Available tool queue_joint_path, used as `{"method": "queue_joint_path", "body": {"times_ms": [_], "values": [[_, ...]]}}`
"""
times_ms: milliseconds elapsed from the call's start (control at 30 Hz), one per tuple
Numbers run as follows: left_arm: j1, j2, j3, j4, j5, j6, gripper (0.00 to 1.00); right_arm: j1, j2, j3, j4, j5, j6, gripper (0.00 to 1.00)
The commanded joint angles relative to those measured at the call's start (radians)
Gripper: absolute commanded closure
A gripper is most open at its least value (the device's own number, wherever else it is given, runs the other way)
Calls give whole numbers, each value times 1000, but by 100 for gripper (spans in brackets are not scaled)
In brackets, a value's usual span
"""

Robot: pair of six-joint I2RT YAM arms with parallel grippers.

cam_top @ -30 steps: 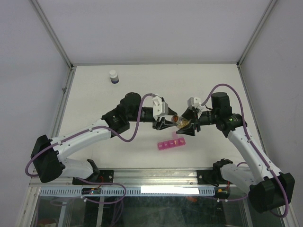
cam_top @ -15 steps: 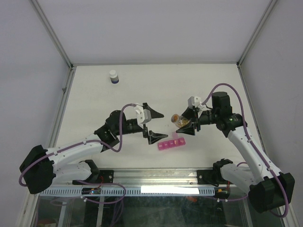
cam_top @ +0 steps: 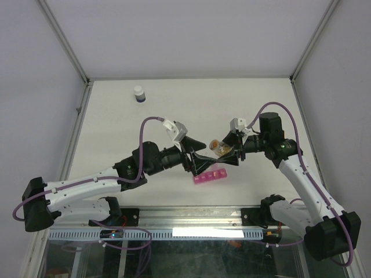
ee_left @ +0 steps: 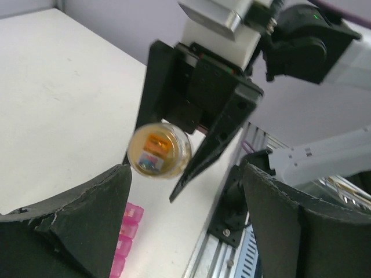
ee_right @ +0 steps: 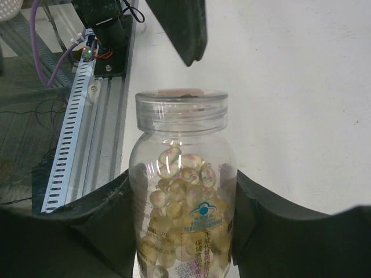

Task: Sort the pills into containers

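brought back with jaws spread, the left gripper (cam_top: 199,156) is aimed at the pill vial (cam_top: 218,147) pinched by the right gripper (cam_top: 229,152); the pink containers (cam_top: 210,175) are left waiting on the table (cam_top: 116,127) below.

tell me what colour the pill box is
Pill box: bright pink, best seen in the top view.

Overhead and close wrist views share bottle (cam_top: 217,147).

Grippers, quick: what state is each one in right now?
Left gripper: open, nothing gripped.
Right gripper: closed on the pill bottle.
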Motion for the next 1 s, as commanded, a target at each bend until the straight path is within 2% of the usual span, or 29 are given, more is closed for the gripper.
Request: {"method": "queue_joint_path", "body": {"times_ms": [0,200,333,500,600,667,800,867,967], "values": [[-18,57,138,-170,-190,-26,22,-4,-7,44,39,-28,4,100],[-21,139,243,-233,-183,-3,24,-4,-7,44,39,-27,3,100],[-21,178,284,-255,-173,8,31,-3,-7,44,39,-28,4,100],[-20,188,295,-257,-124,11,45,-3,-8,44,37,-28,3,100],[-20,187,292,-258,-94,25,63,-3,-8,45,38,-29,3,100],[-20,185,288,-254,-58,55,70,-3,-8,44,37,-28,4,100],[-19,172,254,-207,69,196,79,-3,-11,44,37,-29,4,100],[-18,162,226,-184,154,312,81,-4,-13,44,37,-29,5,100],[-17,142,185,-183,354,540,82,-3,-13,44,37,-31,6,100]]}}
